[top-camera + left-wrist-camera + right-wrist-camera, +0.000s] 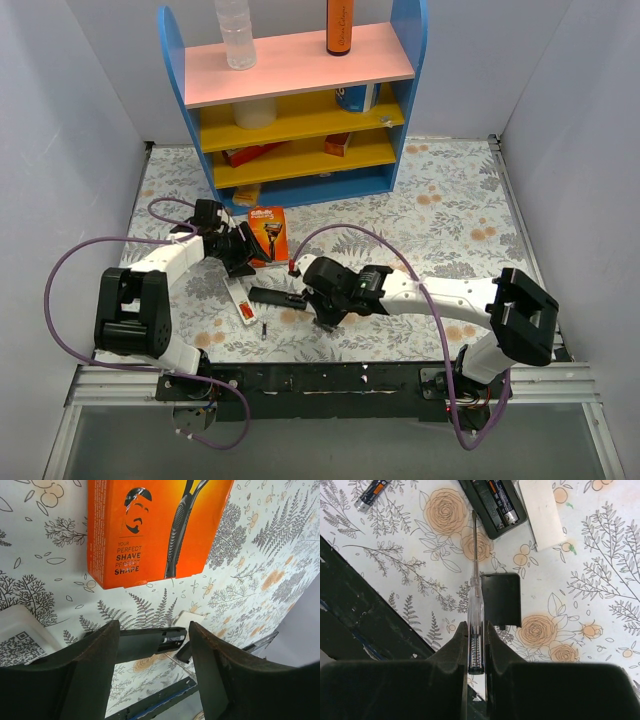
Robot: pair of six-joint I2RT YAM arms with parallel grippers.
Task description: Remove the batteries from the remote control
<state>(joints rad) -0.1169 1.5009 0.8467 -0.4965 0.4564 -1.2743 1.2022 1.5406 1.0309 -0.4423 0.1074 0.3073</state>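
The remote (pixel 272 296) lies open side up toward the near edge of the table (pixel 450 200), somewhat left of its middle; its lid (pixel 501 597) is off and lies near it. A loose battery (pixel 371 493) is already out on the table, toward the near edge; a seated battery (pixel 504 509) shows in the compartment, silver end outward; whether the slot beside it is filled I cannot tell.

The right pincer (pixel 476 630) is narrow, clamped on the clear handle of a screwdriver (pixel 475 575); the tip sits at the compartment's rim, though I cannot tell if it touches. The left pincer (pixel 153 630) stands about half wide and holds nothing; it hovers between the razor pack (pixel 150 530) and the remote.

The step in hand, I judge, is prying out the seated battery. The tip should go under the battery's end rather than against the rim; lever up gently, not sideways, or the light remote will likely skid; the left pincer could come down on the remote's body to pin it; the freed battery may roll toward the near edge, so lift slowly.
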